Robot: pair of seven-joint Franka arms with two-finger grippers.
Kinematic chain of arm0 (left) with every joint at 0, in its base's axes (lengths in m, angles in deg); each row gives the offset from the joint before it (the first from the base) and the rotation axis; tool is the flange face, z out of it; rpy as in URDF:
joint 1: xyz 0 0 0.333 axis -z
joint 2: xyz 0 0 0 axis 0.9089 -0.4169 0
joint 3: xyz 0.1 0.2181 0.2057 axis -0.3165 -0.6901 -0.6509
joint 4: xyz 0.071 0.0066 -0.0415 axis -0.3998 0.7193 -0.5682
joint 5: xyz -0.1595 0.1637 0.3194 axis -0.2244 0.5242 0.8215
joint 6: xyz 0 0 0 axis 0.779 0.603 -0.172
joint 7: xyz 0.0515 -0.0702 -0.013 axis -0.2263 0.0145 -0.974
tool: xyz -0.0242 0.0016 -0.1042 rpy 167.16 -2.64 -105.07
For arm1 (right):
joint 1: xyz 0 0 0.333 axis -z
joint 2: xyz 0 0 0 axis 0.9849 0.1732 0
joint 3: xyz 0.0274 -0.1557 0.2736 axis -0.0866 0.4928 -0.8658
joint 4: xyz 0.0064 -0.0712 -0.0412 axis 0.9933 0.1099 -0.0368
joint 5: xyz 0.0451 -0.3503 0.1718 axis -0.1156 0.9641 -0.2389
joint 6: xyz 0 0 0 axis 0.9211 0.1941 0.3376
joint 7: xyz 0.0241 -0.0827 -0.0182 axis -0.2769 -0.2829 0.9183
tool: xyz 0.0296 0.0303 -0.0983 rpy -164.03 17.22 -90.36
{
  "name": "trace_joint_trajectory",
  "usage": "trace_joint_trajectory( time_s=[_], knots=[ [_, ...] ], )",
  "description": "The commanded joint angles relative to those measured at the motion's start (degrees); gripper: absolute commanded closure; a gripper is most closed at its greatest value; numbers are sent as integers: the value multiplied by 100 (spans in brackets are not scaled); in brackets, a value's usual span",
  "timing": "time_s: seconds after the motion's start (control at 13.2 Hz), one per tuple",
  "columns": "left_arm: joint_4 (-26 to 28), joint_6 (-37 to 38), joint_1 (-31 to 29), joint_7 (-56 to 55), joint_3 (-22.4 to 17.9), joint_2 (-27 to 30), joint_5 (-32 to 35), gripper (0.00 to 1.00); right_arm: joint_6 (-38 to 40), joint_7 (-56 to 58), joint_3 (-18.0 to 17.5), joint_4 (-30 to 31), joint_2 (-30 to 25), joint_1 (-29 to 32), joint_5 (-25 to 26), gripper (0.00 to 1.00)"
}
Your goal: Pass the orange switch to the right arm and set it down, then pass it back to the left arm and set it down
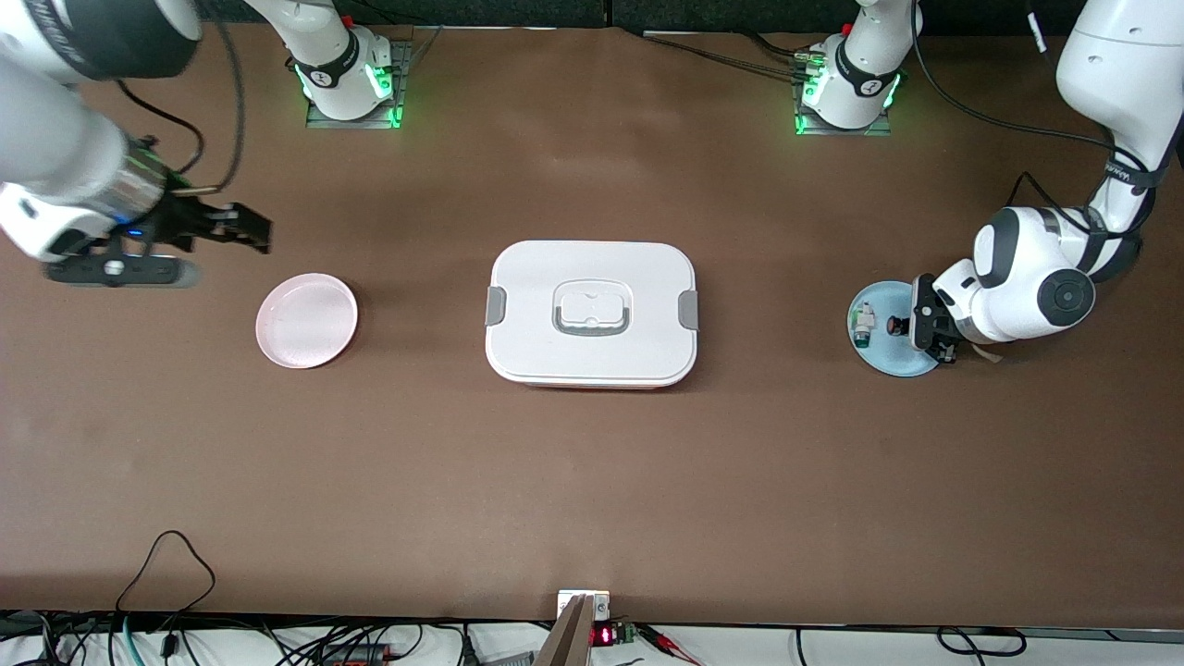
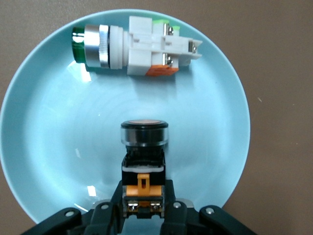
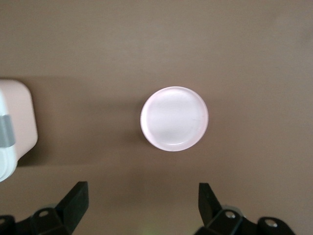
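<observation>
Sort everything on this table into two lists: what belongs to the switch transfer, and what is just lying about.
Part of the job:
- orange switch, on the blue plate, gripped by the left hand
- right hand, open, up over the table near the pink plate
- white box, to be avoided

Lying about:
- green-tipped switch, also on the blue plate

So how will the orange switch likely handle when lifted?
The orange switch, gripped at its blocky end by the left gripper, looks rigid. Its round cap could roll if dropped on the blue plate. Probably light.
</observation>
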Motion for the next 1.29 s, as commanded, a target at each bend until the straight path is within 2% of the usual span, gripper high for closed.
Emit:
trace_joint_trajectory(
  time_s=[0.0, 0.23, 0.3, 0.38, 0.53, 0.61, 0.68, 0.99, 1.21],
  knots=[
    [7, -217, -59, -14, 54, -185, 122, 99, 61, -84, 282, -81, 44, 112, 255, 0],
    [7, -208, -59, -41, 54, -177, 122, 96, -79, -14, 397, -388, 210, 252, 195, 0],
    [7, -199, -59, -32, 54, -177, 122, 70, -280, 82, 397, -388, 211, 392, 177, 0],
    [-2, -191, -67, -32, 54, -177, 122, 1, -360, 266, 397, -362, 211, 429, 177, 0],
    [-11, -173, -59, -32, 54, -168, 122, 0, -221, 828, 852, -318, 193, 185, 168, 0],
    [-19, -155, -67, -32, 54, -142, 122, 0, -264, 900, 1168, -248, 158, -87, 168, 0],
    [-28, -120, -67, -24, 54, -107, 122, 0, -273, 901, 1336, -196, 132, -264, 168, 0],
    [-142, 476, -59, -32, 71, 393, 122, 0, -212, 910, 1329, 147, -149, -239, 142, 0],
    [-475, 976, -50, -740, 115, 719, 52, 0, -903, 927, 1338, 1120, -789, -239, 133, 0]
  ],
)
